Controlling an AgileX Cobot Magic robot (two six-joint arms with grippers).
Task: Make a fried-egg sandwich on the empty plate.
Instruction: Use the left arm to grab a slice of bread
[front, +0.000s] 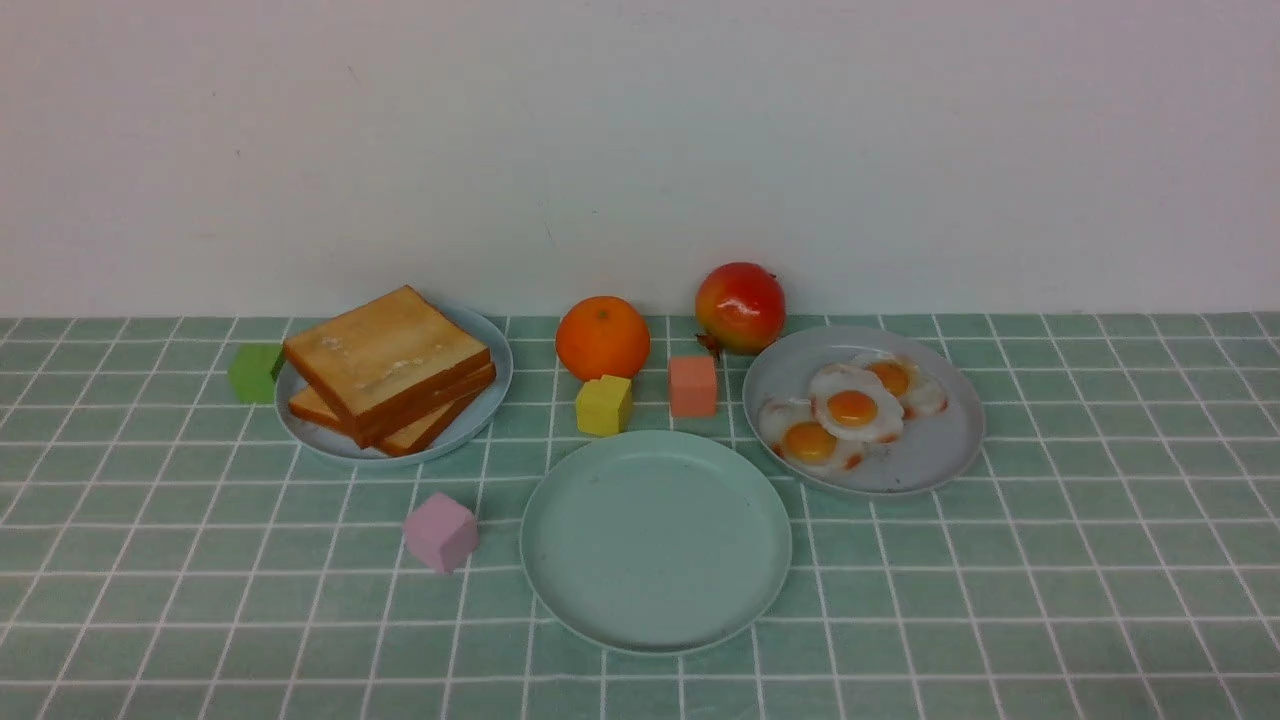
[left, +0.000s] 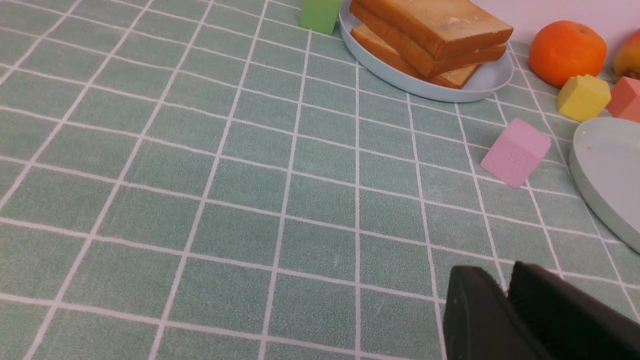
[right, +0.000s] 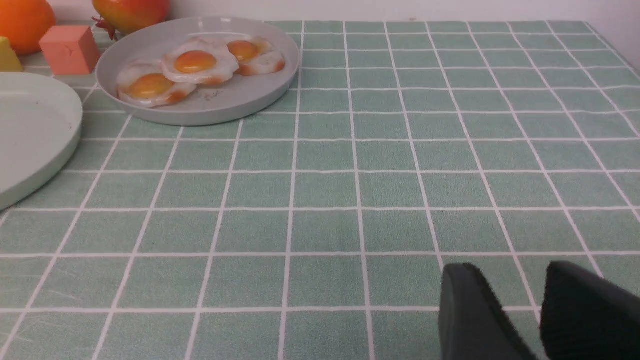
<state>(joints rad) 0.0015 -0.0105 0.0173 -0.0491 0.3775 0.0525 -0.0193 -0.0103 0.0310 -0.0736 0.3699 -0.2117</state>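
The empty plate (front: 655, 540), mint green, lies near the front middle of the table, with its rim also in the left wrist view (left: 610, 175) and the right wrist view (right: 30, 135). No fried-egg sandwich is in view. Three toast slices (front: 390, 365) (left: 435, 30) are stacked on a pale blue plate (front: 492, 400) at the back left. Three fried eggs (front: 850, 405) (right: 197, 62) lie on a grey plate (front: 935, 450) at the back right. My left gripper (left: 505, 277) is part open and empty over bare cloth. My right gripper (right: 510, 272) is open and empty. Neither arm shows in the front view.
An orange (front: 602, 337) and a red fruit (front: 740, 305) stand by the back wall. A yellow block (front: 603, 404) and a salmon block (front: 692, 385) sit just behind the mint plate. A pink block (front: 440, 532) lies left of it, and a green block (front: 255, 372) beside the toast plate.
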